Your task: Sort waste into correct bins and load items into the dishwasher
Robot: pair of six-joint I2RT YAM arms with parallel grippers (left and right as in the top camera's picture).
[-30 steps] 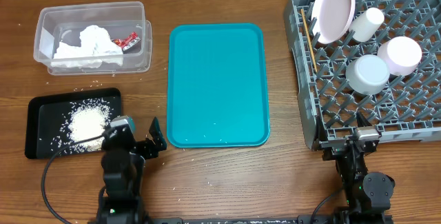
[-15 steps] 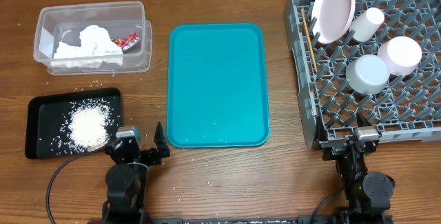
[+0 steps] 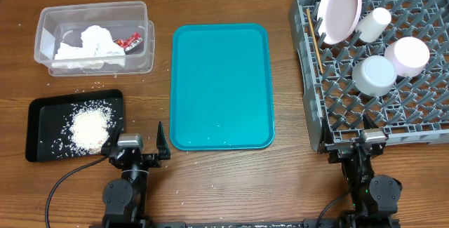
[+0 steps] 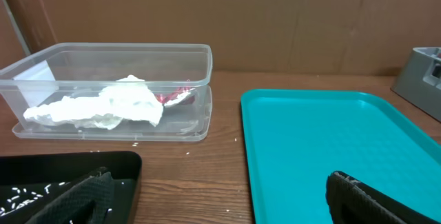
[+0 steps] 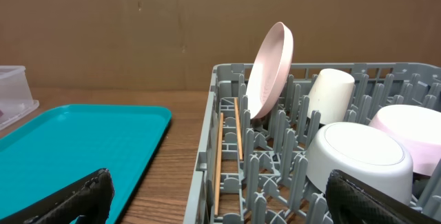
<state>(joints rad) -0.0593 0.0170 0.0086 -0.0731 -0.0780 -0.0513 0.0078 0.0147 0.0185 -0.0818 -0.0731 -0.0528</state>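
Note:
The clear tub [image 3: 95, 37] at back left holds the crumpled white napkin [image 3: 88, 48] and the red sauce packet [image 3: 128, 42]; both also show in the left wrist view, napkin [image 4: 103, 107] and packet [image 4: 172, 97]. The black tray [image 3: 42, 124] holds a pile of rice [image 3: 90, 125]. The grey dish rack [image 3: 372, 109] holds the pale pink plate [image 3: 338, 10] on edge, the cup [image 3: 372, 23], two upturned bowls [image 3: 374, 74] [image 3: 407, 55] and the chopsticks [image 3: 314, 40]. My left gripper [image 3: 144, 151] is open and empty at the front. My right gripper [image 3: 358, 147] is open and empty at the rack's front edge.
A bare teal serving tray [image 3: 221, 85] lies in the middle. Loose rice grains [image 3: 88, 88] are scattered on the wooden table between the tub and the black tray and near the left arm.
My left gripper has drawn back toward the front edge, away from the black tray, and now points straight ahead. The right arm has not moved.

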